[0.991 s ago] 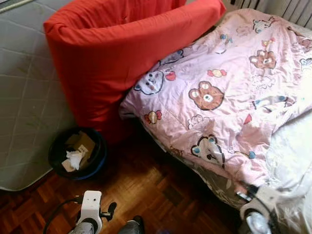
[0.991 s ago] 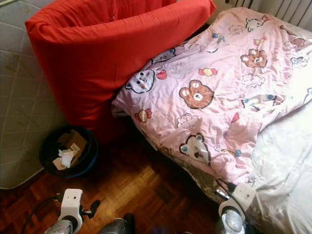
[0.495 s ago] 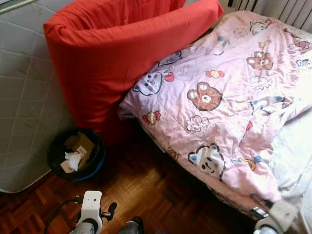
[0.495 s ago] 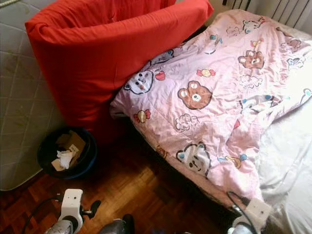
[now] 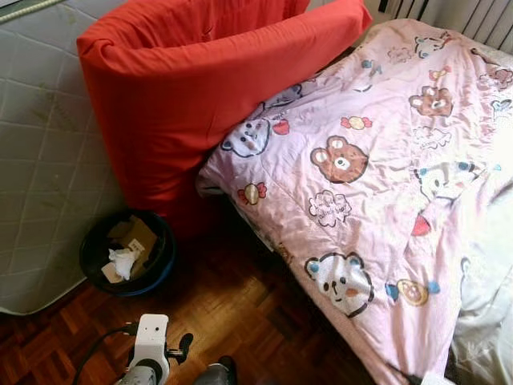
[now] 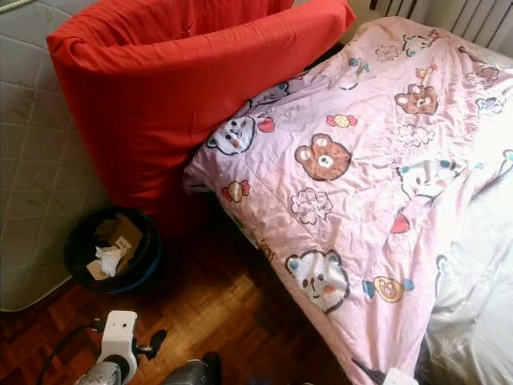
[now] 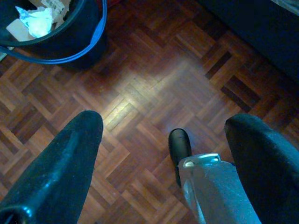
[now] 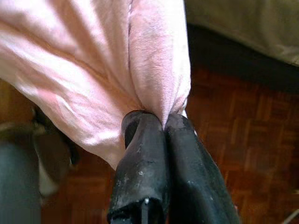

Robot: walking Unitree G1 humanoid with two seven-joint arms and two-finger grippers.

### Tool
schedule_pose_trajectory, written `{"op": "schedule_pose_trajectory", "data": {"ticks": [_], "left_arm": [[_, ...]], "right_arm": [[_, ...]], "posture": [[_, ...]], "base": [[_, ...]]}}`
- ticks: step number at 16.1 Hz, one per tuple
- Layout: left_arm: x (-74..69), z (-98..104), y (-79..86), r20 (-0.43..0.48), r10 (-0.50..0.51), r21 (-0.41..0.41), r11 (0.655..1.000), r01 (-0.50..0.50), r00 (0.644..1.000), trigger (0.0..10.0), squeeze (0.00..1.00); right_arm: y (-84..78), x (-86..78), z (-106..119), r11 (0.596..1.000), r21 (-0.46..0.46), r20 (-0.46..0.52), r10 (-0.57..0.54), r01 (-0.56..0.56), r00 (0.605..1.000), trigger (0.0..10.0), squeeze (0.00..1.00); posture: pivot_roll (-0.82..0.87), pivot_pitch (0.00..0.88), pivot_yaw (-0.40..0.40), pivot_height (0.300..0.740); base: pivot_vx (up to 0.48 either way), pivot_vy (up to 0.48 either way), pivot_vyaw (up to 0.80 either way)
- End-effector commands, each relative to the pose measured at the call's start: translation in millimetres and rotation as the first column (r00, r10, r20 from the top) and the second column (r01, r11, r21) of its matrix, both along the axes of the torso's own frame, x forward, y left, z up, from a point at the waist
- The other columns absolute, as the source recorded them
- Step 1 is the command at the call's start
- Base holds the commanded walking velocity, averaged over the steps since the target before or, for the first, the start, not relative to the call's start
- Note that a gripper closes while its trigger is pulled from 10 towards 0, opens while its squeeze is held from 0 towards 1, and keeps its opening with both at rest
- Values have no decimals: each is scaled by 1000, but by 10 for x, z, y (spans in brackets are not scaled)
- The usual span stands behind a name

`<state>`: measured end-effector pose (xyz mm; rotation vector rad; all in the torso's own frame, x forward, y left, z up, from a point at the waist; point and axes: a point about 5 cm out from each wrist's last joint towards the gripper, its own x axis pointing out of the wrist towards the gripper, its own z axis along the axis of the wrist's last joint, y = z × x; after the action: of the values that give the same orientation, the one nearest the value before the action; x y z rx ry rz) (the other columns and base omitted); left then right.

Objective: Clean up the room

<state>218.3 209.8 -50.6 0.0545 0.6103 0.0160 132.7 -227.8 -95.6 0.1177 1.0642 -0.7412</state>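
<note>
One gripper is at work: the right gripper (image 8: pixel 161 123) has its two black fingers pinched tight on a fold of the pink blanket (image 5: pixel 361 176), at the blanket's near lower corner, low over the parquet floor (image 5: pixel 232 313) by the bed's edge. The blanket, printed with bears and sweets, lies spread across the bed (image 6: pixel 473 321), its long run going from the held corner up and away toward the far end of the bed and the red mattress (image 5: pixel 200 88) leaning at the bed's left side. So the cloth lies forward and left of the right gripper; any pull to straighten it would likely go along that line or out toward the bed's near edge. The left gripper (image 7: pixel 163 154) hangs idle over the floor with fingers wide apart and empty, near a dark bin (image 5: pixel 124 253) of paper scraps. The right arm is plainly the nearer one to the blanket. White sheet shows bare on the bed's right side.
</note>
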Motion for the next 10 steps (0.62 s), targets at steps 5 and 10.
{"op": "schedule_pose_trajectory", "data": {"ticks": [5,10], "left_arm": [[-109,-84,-16,-55,2,-12,1000,-3,998,10000,0],[-117,-89,-14,-59,4,-9,1000,-5,998,10000,0]], "right_arm": [[105,-114,-81,986,122,-27,117,-113,993,10000,0],[119,-104,-79,979,115,-11,172,-170,985,10000,1000]], "posture": [[136,201,-6,740],[136,206,-4,740]], "base": [[0,0,0],[0,0,0]]}}
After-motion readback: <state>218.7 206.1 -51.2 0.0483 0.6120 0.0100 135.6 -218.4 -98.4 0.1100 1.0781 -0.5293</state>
